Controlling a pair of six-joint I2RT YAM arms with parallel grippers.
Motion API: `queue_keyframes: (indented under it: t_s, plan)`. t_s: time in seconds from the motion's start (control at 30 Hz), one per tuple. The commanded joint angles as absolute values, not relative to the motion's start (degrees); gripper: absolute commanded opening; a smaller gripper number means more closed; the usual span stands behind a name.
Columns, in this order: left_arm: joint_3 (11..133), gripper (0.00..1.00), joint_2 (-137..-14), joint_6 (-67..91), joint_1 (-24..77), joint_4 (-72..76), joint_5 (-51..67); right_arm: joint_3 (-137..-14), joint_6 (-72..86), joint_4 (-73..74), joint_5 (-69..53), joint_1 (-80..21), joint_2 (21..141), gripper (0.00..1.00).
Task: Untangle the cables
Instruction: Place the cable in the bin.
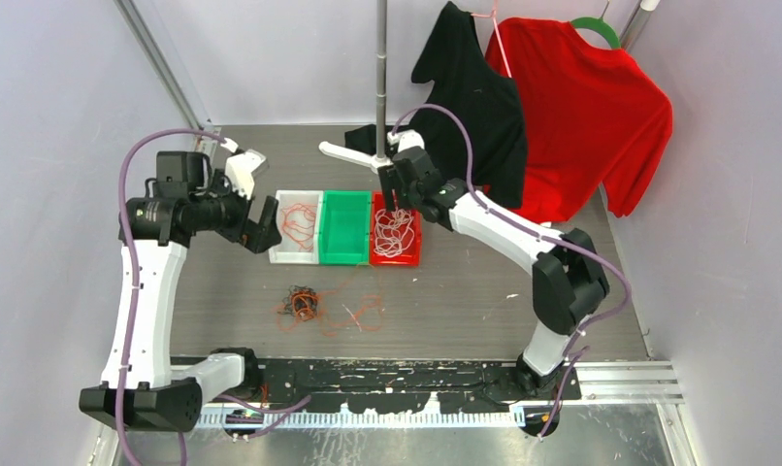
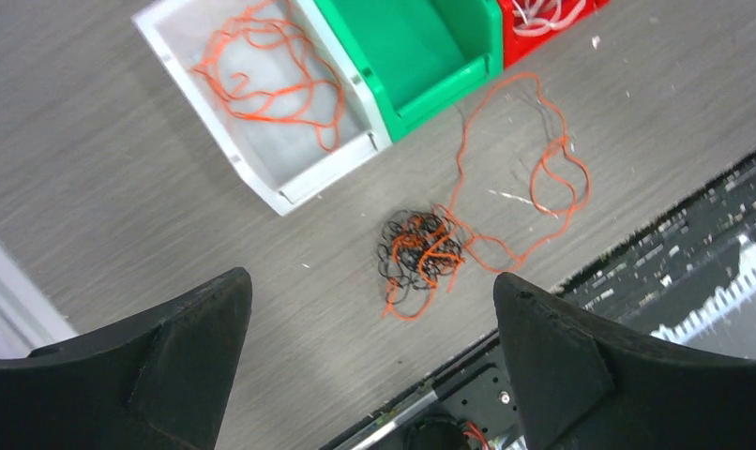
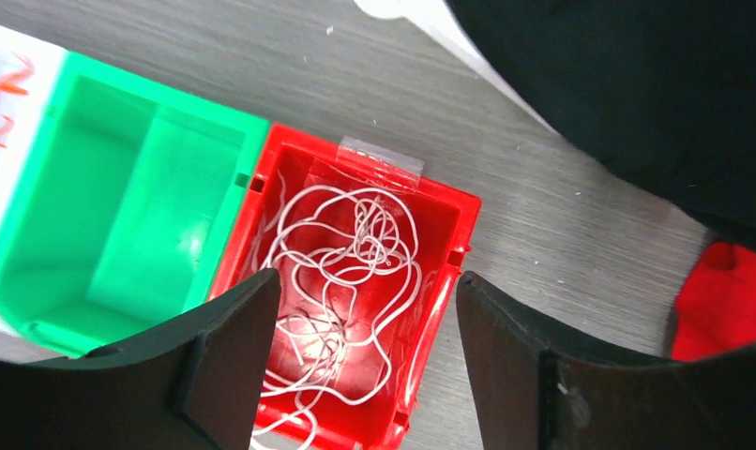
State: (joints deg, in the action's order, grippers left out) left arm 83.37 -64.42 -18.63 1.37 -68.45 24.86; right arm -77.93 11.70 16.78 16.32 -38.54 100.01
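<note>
A knot of black and orange cables (image 1: 302, 303) (image 2: 419, 251) lies on the table, and a loose orange loop (image 1: 360, 313) (image 2: 554, 178) trails off to its right. An orange cable (image 1: 297, 221) (image 2: 271, 80) rests in the white bin (image 1: 295, 259) (image 2: 290, 192). White cables (image 1: 395, 233) (image 3: 346, 272) fill the red bin (image 1: 395, 262) (image 3: 449, 202). Between them the green bin (image 1: 344, 228) (image 3: 121, 225) holds nothing. My left gripper (image 1: 256, 199) (image 2: 370, 281) hangs open, high beside the white bin. My right gripper (image 1: 397, 199) (image 3: 367, 281) is open above the red bin, holding nothing.
A black shirt (image 1: 474, 107) (image 3: 618, 84) and a red shirt (image 1: 581, 116) hang at the back right beside a metal pole (image 1: 381, 68) with a white foot (image 1: 348, 155). The black base rail (image 1: 387, 374) runs along the near edge.
</note>
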Motion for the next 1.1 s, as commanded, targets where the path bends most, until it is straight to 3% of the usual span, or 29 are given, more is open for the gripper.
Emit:
queue_keyframes:
  t_s: [0.0,0.1,0.17,0.23,0.33,0.43,0.53,0.73,0.87,1.07]
  plan:
    - [78.4,1.00,-63.7,-27.9,0.7,-69.7,32.3,-81.6,12.5,18.1,17.7,-39.5,91.1,0.76]
    - [73.5,1.00,-64.0,-31.3,0.7,-69.1,33.6,-79.1,14.9,18.1,16.9,-41.6,87.6,0.86]
    - [70.3,0.99,-64.7,-33.0,0.7,-68.5,34.1,-74.3,17.5,14.7,15.9,-42.2,83.9,0.99]
    - [68.4,0.97,-65.5,-34.5,0.7,-68.3,34.8,-68.3,24.9,9.5,16.5,-41.3,79.9,1.00]
    - [67.2,0.96,-66.3,-35.2,0.7,-68.0,36.1,-59.1,29.5,-0.7,3.2,-38.4,74.4,1.00]
    - [65.8,0.96,-66.3,-36.2,0.7,-67.0,37.1,-61.0,26.4,7.4,6.1,-43.4,75.8,1.00]
    - [64.1,0.92,-66.3,-37.0,0.7,-66.0,37.5,-59.3,22.3,8.0,11.8,-51.5,77.5,0.93]
    - [59.2,0.74,-67.6,-38.5,0.7,-63.3,38.0,-54.5,20.3,0.0,4.1,-58.3,82.4,0.72]
    - [56.7,0.67,-69.6,-39.6,0.8,-61.9,38.8,-54.2,20.3,-2.3,4.0,-60.2,85.5,0.65]
    - [54.6,0.62,-74.7,-41.5,0.7,-60.2,41.0,-51.8,22.9,-6.9,5.5,-63.0,88.1,0.63]
